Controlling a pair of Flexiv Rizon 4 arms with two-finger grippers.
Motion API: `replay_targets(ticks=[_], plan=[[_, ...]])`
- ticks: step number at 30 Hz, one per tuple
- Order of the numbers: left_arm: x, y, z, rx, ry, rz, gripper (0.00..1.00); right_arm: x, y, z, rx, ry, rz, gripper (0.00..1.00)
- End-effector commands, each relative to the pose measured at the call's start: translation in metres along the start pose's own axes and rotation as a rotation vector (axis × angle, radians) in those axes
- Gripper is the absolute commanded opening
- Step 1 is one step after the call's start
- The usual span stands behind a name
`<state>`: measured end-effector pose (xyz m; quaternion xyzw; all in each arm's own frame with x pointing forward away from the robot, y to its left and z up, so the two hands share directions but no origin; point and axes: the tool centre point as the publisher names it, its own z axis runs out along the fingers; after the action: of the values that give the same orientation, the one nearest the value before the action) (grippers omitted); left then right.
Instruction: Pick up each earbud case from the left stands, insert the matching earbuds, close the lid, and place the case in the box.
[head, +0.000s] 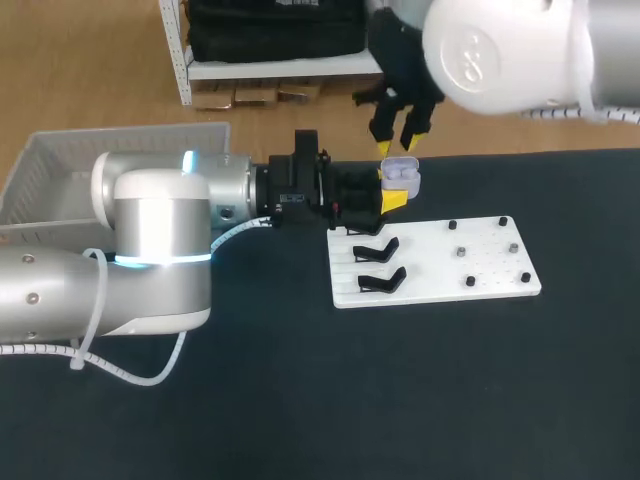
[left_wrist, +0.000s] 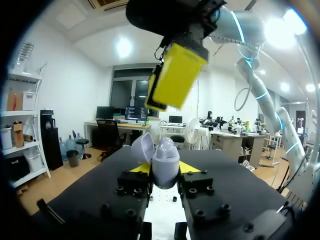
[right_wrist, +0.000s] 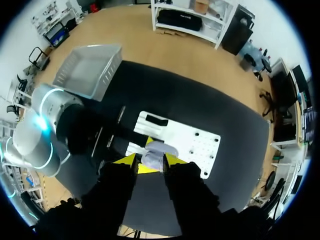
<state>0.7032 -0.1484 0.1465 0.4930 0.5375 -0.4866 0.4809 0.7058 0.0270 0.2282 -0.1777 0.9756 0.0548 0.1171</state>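
A pale lavender earbud case (head: 401, 175) with its lid open is held over the far left corner of the white board (head: 440, 285). My left gripper (head: 392, 192) is shut on it from both sides. In the left wrist view the case (left_wrist: 163, 159) sits between the yellow tips of that gripper (left_wrist: 162, 171), lid tilted back. My right gripper (head: 397, 140) hangs just above the case, fingers apart and holding nothing; one of its yellow fingertips (left_wrist: 175, 75) shows over the case. In the right wrist view the case (right_wrist: 156, 150) lies right under the right gripper (right_wrist: 150, 162).
Three black stands (head: 377, 247) (head: 381, 281) sit on the board's left part, and several small dark pegs (head: 470, 282) on its right part. A white mesh basket (head: 70, 165) stands at the table's far left, partly behind my left arm.
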Motion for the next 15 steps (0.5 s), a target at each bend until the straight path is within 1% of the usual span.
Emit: replay_targets(ticks=[1, 5, 8, 11, 15], plan=[[0.001, -0.001, 0.000, -0.006, -0.007, 0.004, 0.00, -0.012, -0.012, 0.009, 0.003, -0.047, 0.022, 0.33], [0.001, -0.001, 0.000, -0.006, -0.007, 0.004, 0.00, -0.030, -0.023, 0.024, 0.013, -0.063, 0.048, 0.31], [0.001, -0.001, 0.000, -0.006, -0.007, 0.004, 0.00, -0.038, -0.030, 0.034, 0.017, -0.067, 0.062, 0.30], [0.001, -0.001, 0.000, -0.006, -0.007, 0.004, 0.00, -0.039, -0.035, 0.042, 0.023, -0.058, 0.075, 0.30], [0.001, -0.001, 0.000, -0.006, -0.007, 0.004, 0.00, -0.032, -0.038, 0.048, 0.025, -0.035, 0.087, 0.29]])
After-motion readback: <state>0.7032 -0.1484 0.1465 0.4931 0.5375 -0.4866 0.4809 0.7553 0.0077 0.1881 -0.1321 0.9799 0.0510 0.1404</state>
